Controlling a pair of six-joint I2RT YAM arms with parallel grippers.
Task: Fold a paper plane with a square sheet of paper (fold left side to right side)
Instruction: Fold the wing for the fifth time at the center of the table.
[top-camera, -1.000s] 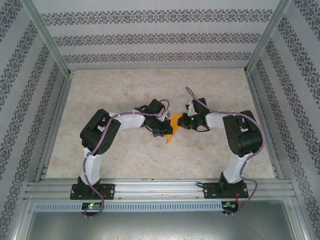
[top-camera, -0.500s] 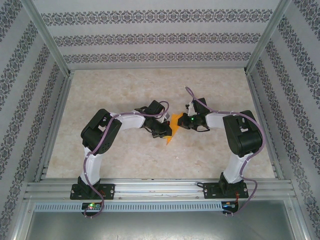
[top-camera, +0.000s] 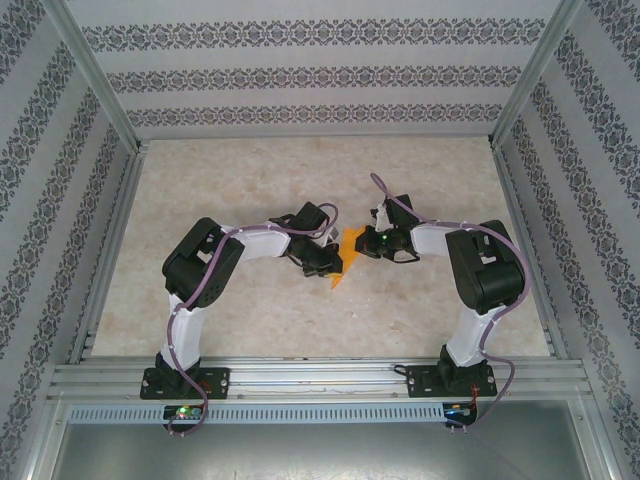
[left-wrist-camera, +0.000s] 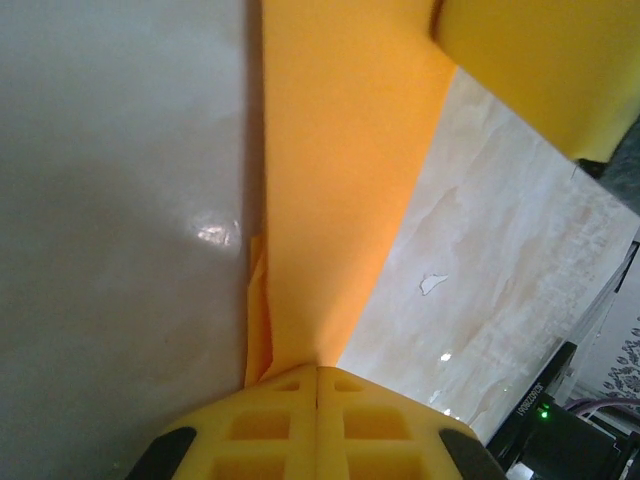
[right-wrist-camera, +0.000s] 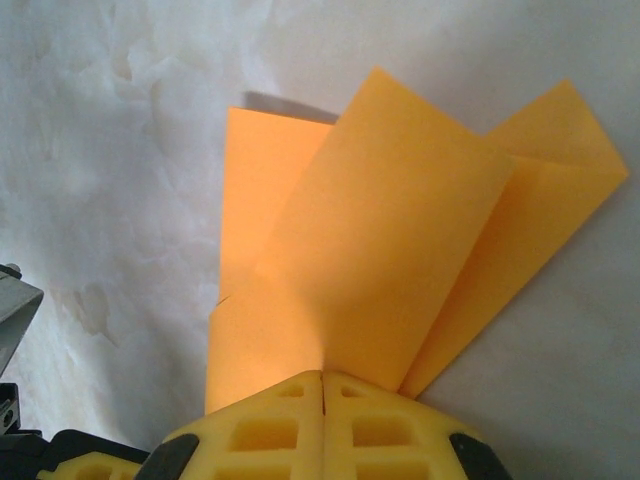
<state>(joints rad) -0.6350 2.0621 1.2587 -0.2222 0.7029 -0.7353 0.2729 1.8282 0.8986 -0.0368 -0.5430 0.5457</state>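
Little has moved: your left end effector (left-wrist-camera: 317, 374) and right end effector (right-wrist-camera: 322, 379) both stay pinched on the orange sheet (right-wrist-camera: 390, 250), likely tensioning it for the left-to-right fold.

Both arms bend inward toward centre — left end effector (top-camera: 328, 262) points toward 4 o'clock, right end effector (top-camera: 357, 245) toward 9 — each pinched tight on the square sheet of paper (top-camera: 340, 275)

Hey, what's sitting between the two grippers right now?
The orange paper bridges that gap in the top view. The left gripper and right gripper are each shut on it, as their wrist views show.
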